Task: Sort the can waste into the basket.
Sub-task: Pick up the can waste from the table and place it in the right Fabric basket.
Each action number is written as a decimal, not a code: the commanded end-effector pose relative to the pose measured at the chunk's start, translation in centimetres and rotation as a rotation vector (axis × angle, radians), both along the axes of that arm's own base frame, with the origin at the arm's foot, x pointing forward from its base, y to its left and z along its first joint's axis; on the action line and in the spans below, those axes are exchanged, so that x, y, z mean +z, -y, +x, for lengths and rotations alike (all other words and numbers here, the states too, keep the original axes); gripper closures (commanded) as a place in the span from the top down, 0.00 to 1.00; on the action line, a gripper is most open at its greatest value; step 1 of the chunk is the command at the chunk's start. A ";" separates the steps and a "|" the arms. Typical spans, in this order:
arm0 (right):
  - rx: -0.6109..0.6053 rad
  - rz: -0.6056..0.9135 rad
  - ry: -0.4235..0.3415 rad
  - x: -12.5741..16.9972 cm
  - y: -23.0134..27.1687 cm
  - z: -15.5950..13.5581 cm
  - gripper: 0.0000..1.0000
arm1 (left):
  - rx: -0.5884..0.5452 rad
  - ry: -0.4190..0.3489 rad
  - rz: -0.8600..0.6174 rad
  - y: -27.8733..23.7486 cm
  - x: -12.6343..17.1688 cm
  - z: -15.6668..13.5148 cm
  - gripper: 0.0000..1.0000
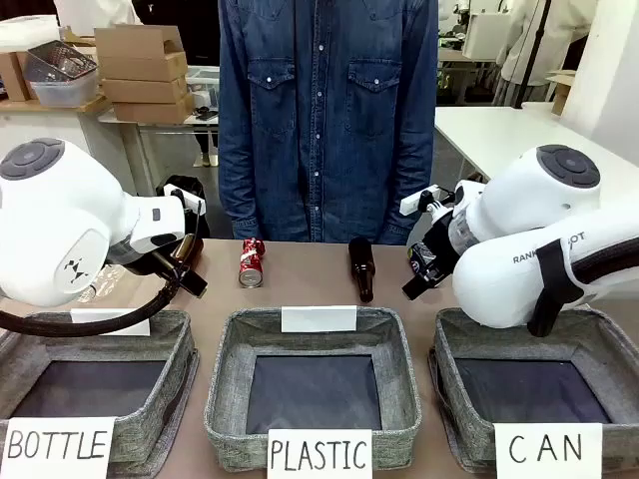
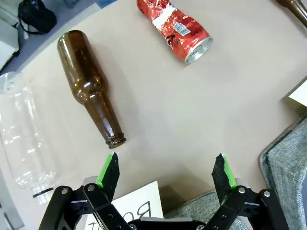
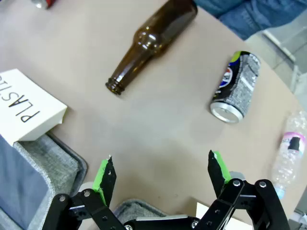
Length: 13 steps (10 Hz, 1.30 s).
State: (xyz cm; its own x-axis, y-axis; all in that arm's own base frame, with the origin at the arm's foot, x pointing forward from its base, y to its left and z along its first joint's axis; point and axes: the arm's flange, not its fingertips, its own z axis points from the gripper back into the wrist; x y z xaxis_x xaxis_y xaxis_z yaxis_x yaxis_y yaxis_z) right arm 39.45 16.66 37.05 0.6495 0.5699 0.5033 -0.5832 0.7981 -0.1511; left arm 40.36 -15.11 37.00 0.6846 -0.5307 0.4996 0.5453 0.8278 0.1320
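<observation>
The red can [image 2: 173,29] is thin crumpled metal, its printed skin glossy and its bare end bright silver. The dark can [image 3: 236,86] is metal too, with a speckled grey print and a shiny silver top. The brown bottle [image 2: 91,84] is smooth, glossy glass; the clear bottle [image 2: 24,134] is see-through plastic. The surface [image 2: 192,120] is matt and smooth (beige, no grain). The CAN basket [image 1: 447,389] is coarse grey woven cloth with a matt white sign [image 1: 548,449]. The left hand [image 2: 166,172] is matt black with green pads [image 2: 103,172].

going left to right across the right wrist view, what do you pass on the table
PLASTIC sign → brown glass bottle → dark can → clear plastic bottle
</observation>
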 end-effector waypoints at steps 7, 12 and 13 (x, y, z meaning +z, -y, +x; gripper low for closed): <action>0.000 0.000 0.000 0.0 0.0 0.0 1.00 | 0.000 0.000 0.000 0.0 0.0 0.0 1.00; -0.102 0.092 -0.069 9.1 4.1 -3.5 1.00 | 0.069 -0.099 0.029 -0.3 9.2 -6.4 1.00; -0.122 0.121 0.021 13.5 6.3 -6.7 1.00 | -0.047 -0.037 0.046 -0.4 13.2 -11.9 1.00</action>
State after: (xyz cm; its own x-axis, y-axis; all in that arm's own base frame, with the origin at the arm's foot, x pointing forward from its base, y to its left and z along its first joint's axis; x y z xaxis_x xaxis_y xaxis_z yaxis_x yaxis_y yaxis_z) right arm 37.59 13.47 45.18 0.6979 0.4750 0.5360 -0.5169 0.8521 -0.0821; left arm 36.39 -15.53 45.01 0.7067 -0.5491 0.4462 0.5533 0.8219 0.1353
